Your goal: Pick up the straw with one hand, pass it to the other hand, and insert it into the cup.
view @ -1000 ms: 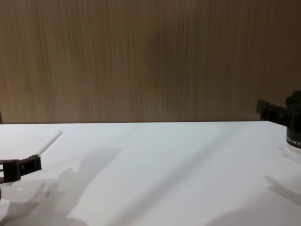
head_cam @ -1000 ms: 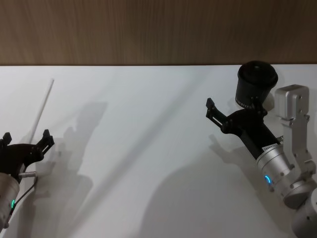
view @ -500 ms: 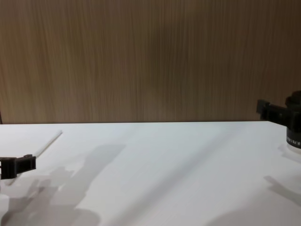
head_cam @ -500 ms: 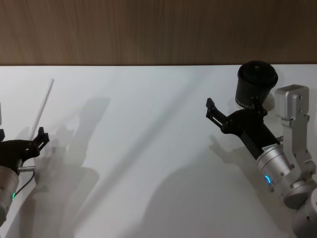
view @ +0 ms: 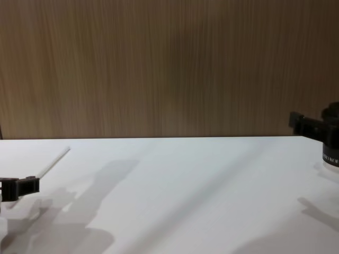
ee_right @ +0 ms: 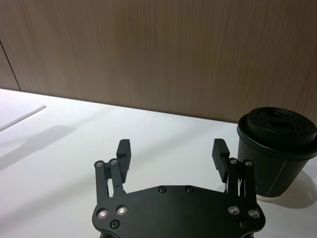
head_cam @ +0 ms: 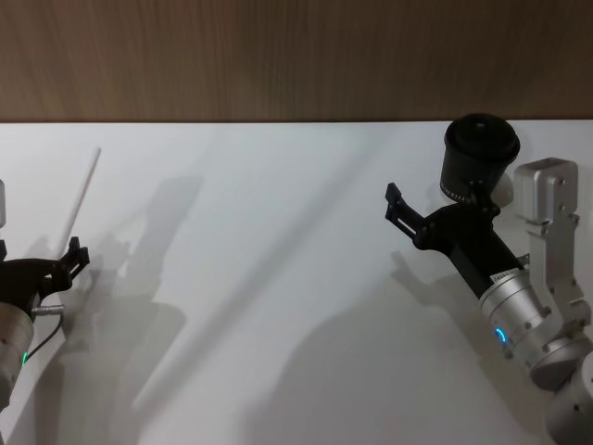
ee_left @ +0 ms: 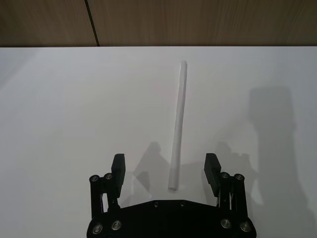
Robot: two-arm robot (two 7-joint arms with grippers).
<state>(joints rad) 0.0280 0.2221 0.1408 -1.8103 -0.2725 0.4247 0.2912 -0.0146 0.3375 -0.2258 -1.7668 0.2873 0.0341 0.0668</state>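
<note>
A robot lab bench, seemingly: plain white table (head_cam: 278, 278) under the right gripper (ee_right: 172, 148), wood-panelled wall (head_cam: 278, 56) beyond it.

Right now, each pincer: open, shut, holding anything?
Left pincer: open, empty, straddling one end of the straw.
Right pincer: open, empty, beside the cup.

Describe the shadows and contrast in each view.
Head view: soft, broad arm shadows and one long diagonal band cross the white table. Left wrist view: the straw is pale on white, told mostly by its thin edge shading; the left hand throws faint shadows ahead. Right wrist view: the dark cup shows little surface detail. Chest view: blurred grey shadows, no glare.
</note>
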